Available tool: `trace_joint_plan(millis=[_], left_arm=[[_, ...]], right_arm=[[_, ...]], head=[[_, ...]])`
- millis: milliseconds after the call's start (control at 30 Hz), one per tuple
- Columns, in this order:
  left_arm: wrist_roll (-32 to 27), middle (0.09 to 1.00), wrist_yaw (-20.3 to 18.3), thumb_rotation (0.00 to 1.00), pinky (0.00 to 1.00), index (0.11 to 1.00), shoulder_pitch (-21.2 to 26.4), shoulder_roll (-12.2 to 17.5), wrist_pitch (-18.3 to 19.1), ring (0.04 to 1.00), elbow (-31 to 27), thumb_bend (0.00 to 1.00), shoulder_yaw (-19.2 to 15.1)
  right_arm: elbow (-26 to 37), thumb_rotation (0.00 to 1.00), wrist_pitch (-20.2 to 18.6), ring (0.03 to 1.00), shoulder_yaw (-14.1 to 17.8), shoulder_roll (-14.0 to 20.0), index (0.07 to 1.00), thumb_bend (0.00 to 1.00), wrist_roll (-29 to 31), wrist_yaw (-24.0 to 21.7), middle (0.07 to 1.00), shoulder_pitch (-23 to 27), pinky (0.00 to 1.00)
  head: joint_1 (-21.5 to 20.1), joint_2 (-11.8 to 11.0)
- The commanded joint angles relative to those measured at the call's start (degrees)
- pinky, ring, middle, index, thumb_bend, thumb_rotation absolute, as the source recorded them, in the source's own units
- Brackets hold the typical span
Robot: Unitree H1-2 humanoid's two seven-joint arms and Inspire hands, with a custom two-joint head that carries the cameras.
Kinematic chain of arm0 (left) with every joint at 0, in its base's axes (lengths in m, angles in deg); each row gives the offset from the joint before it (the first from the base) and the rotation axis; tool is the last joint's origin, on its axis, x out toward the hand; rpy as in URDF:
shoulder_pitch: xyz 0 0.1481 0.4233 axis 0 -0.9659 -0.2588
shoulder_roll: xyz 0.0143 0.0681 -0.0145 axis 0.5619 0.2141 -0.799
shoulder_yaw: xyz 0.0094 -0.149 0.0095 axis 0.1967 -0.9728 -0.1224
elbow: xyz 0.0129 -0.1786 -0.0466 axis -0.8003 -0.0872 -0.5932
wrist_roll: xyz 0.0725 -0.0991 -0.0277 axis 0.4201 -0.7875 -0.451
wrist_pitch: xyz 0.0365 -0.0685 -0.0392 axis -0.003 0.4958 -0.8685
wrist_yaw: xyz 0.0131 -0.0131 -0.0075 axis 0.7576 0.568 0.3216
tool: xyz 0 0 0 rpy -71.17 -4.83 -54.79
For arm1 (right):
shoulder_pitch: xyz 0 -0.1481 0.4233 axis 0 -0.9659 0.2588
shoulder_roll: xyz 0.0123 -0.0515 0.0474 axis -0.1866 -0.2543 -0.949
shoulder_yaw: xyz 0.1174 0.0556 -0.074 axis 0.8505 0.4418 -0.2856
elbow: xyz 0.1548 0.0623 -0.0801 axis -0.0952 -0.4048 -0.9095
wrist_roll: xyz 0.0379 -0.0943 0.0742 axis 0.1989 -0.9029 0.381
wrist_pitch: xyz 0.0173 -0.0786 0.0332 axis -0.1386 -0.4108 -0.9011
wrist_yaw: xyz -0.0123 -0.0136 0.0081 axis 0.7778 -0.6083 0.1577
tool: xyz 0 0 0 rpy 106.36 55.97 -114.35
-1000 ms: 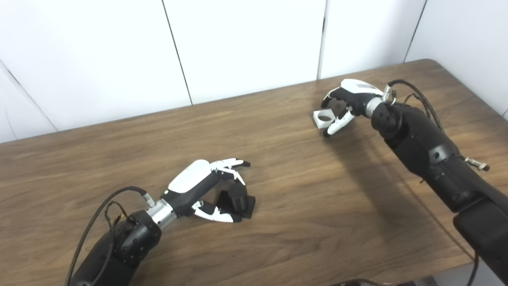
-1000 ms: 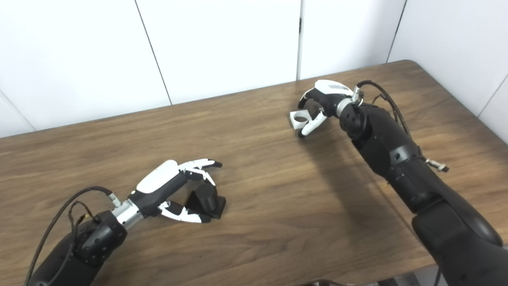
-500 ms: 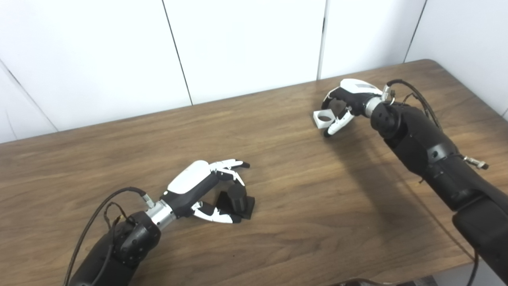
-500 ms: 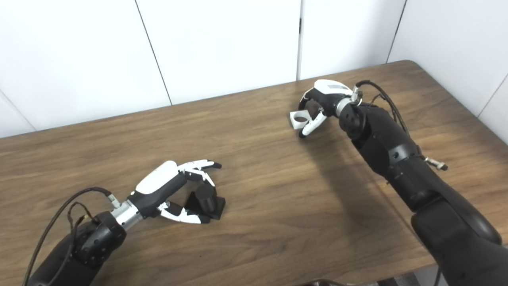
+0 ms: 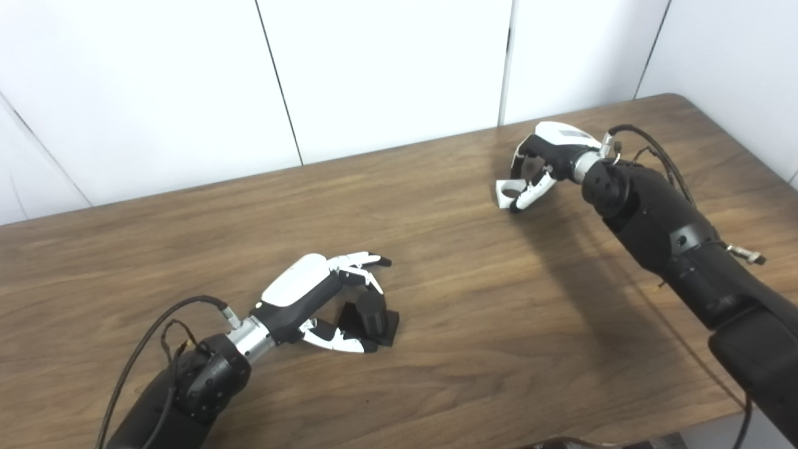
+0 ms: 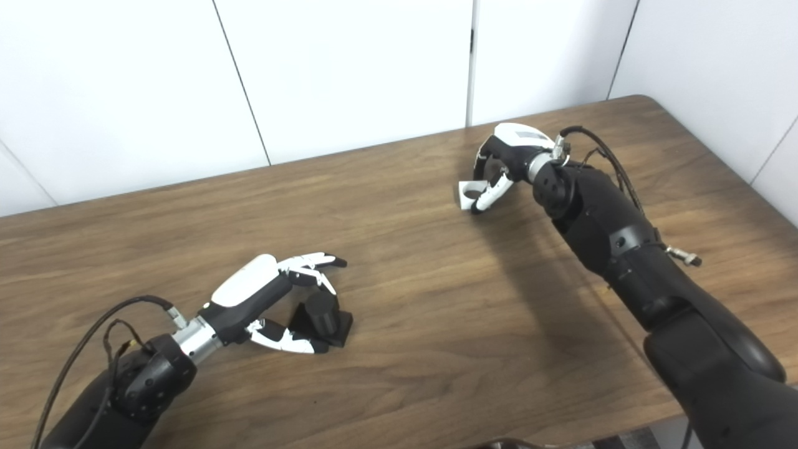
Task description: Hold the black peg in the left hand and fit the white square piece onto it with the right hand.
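Observation:
The black peg [image 5: 371, 310], a short cylinder on a square base, stands on the wooden table [image 5: 474, 312] at front left. My left hand [image 5: 308, 288] cups it while open: its fingers [image 5: 361, 263] curl round the peg's far side, and the thumb lies along the front of the base. At the back right, my right hand [image 5: 550, 151] is closing on the white square piece [image 5: 506, 191], which has a round hole. The fingers curl down behind the piece and the thumb presses its near side. The piece sits tilted, low over the table.
White wall panels [image 5: 386, 68] stand behind the table's far edge. The table's rounded back right corner [image 5: 676, 100] lies just past the right arm. A bare stretch of wood separates the two hands.
My right hand's fingers have curled down onto the white piece, which has tipped and shifted slightly toward me. The left hand and peg have barely moved.

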Motion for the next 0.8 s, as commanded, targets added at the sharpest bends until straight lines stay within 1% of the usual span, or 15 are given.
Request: trace_joint_plan(millis=[0,167,300,433,633,767], left_arm=[[5.1,0.895,-5.0,0.08,0.89,0.491,-2.9,3.0,2.2,0.917,2.2,0.52,2.2],[4.7,0.897,-5.0,0.07,0.90,0.491,-2.9,3.0,2.3,0.921,2.4,0.52,2.1],[5.0,0.898,-5.0,0.07,0.89,0.491,-2.8,3.1,2.4,0.919,2.0,0.52,2.1],[5.2,0.898,-5.0,0.08,0.88,0.491,-2.8,3.1,2.5,0.917,1.9,0.52,2.1],[4.9,0.896,-4.7,0.07,0.87,0.491,-2.9,2.8,2.4,0.914,2.4,0.52,2.1],[4.8,0.900,-4.9,0.07,0.88,0.491,-2.6,2.7,2.4,0.917,2.5,0.52,2.1]], right_arm=[[-1.8,0.15,0.6,0.847,-0.9,-0.1,0.491,0.51,-1.2,0.9,0.810,1.2,0.78],[-1.8,0.15,0.5,0.849,-0.9,-0.3,0.488,0.52,-1.1,1.2,0.805,1.1,0.78],[-2.0,0.14,0.9,0.837,-0.7,-0.3,0.485,0.52,-0.8,1.6,0.794,0.9,0.77],[-1.6,0.14,0.9,0.844,-0.6,-0.2,0.484,0.52,-0.7,1.8,0.794,0.5,0.78],[-0.3,0.14,2.1,0.842,-0.3,0.6,0.483,0.52,-1.1,3.4,0.784,-0.3,0.77],[1.4,0.13,3.1,0.855,0.4,1.2,0.482,0.52,-1.0,5.1,0.780,-1.0,0.81]], head=[[0.1,0.0],[0.3,0.1],[0.4,0.2],[0.4,0.5],[0.7,0.7],[0.8,0.9]])
